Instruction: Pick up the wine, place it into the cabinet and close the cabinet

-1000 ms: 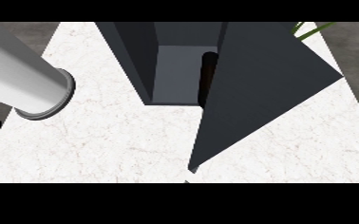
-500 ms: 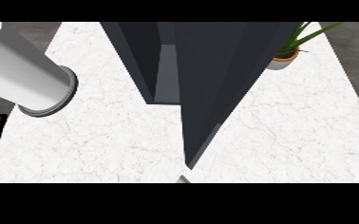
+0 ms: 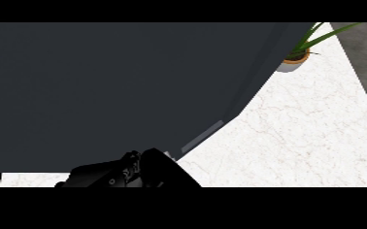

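Swung wide since half a second ago: now staring at dark grey cabinet panel (image 3: 129,87) across almost the whole view, with the open compartment and the pale cylinder at the left edge both lost from sight. Flat, matte and featureless above the hand. Slanting down on the right to one long straight edge. Finishing low down in a pale grey strip (image 3: 204,138), narrow and smooth, just up and to the right of the hand.

Further right of the hand: white marble counter (image 3: 287,140), faintly veined, slightly glossy. Same marble again in a thin sliver just left of the hand.

Far off to the hand's upper right, well apart: potted plant (image 3: 295,63), rounded pale pot, long green blades fanning out.

Down at the bottom edge, left of centre: black left hand (image 3: 122,173), angular and hard-looking, poking up from below in front of the panel's lower part. Touching it or not, cannot tell. Open or curled, cannot tell either. Holding nothing that shows. Leaning a blunt black wedge rightward, toward the pale strip.

As for the wine: out of sight, cannot tell where.
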